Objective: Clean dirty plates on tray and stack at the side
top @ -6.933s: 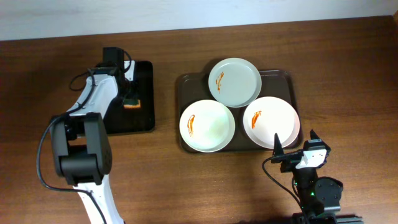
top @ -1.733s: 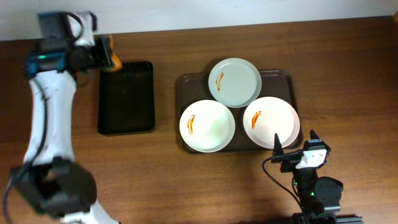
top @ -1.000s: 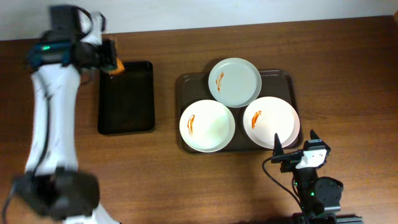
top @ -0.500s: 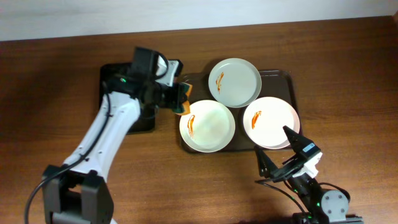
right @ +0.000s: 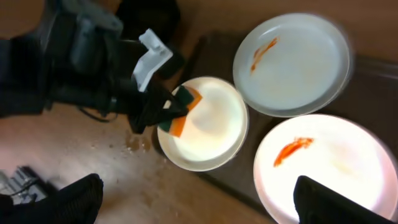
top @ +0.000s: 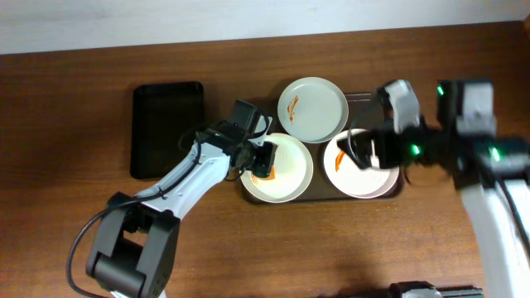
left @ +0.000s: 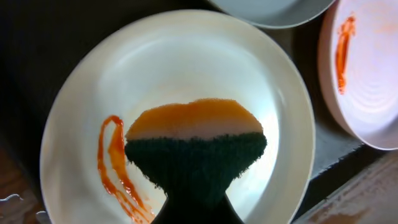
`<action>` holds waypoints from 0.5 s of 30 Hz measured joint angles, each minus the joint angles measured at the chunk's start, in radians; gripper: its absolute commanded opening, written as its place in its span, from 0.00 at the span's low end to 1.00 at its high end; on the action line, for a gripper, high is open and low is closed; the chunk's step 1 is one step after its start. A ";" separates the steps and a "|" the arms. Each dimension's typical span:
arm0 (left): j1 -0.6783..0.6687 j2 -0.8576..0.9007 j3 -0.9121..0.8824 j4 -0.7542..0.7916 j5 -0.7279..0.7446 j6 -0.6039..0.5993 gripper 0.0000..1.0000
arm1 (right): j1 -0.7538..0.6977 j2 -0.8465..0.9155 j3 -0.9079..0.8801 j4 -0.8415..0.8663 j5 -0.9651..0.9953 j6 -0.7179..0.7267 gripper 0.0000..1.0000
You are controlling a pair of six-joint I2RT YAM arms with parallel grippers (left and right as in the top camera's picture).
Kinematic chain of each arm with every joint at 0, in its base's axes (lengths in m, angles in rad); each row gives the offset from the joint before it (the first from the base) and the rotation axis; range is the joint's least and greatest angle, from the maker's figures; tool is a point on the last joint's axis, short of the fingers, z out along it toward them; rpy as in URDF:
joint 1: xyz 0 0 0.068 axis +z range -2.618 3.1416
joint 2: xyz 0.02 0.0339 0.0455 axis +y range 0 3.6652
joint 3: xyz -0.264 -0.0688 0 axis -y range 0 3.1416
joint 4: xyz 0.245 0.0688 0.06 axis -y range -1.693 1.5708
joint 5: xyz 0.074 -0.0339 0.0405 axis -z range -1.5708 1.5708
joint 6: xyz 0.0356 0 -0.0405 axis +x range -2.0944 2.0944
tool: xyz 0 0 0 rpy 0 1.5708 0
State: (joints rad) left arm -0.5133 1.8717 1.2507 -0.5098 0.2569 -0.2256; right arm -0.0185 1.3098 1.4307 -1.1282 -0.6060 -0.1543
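Observation:
Three white plates lie on the dark tray (top: 248, 108): a back plate (top: 312, 109), a front-left plate (top: 286, 175) and a right plate (top: 363, 178), each with an orange-red smear. My left gripper (top: 263, 159) is shut on an orange and green sponge (left: 194, 143), held over the front-left plate (left: 174, 68) beside its sauce smear (left: 115, 168). My right gripper (top: 366, 153) hangs open and empty above the right plate. In the right wrist view its dark fingertips (right: 68, 199) show at the bottom, with the right plate (right: 329, 168) at the lower right.
A smaller black tray (top: 168, 130) lies left of the big tray. Bare brown table surrounds both trays. The left arm reaches in from the front left, the right arm from the right side.
The left gripper carried the sponge from the tray's left rim onto the front-left plate. The right arm rose from the tray's front edge to above the right plate.

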 measured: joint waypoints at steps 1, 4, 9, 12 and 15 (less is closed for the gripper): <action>0.000 0.005 0.000 -0.002 -0.002 0.000 0.00 | 0.000 0.076 0.013 -0.005 -0.055 -0.006 0.98; 0.000 0.010 0.000 -0.002 -0.008 0.000 0.00 | 0.000 0.266 0.017 -0.009 -0.145 -0.007 0.98; 0.000 0.011 0.000 -0.002 -0.015 0.000 0.00 | 0.032 0.348 0.017 0.027 0.031 0.110 0.98; 0.000 0.019 0.000 -0.002 -0.040 -0.002 0.00 | 0.135 0.366 0.017 0.151 0.071 0.140 0.31; 0.000 0.019 0.000 -0.005 -0.050 -0.003 0.00 | 0.186 0.424 0.020 0.206 0.195 0.254 0.27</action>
State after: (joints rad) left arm -0.5133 1.8912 1.2507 -0.5144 0.2073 -0.2287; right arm 0.1673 1.7340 1.4506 -0.9226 -0.4110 0.0994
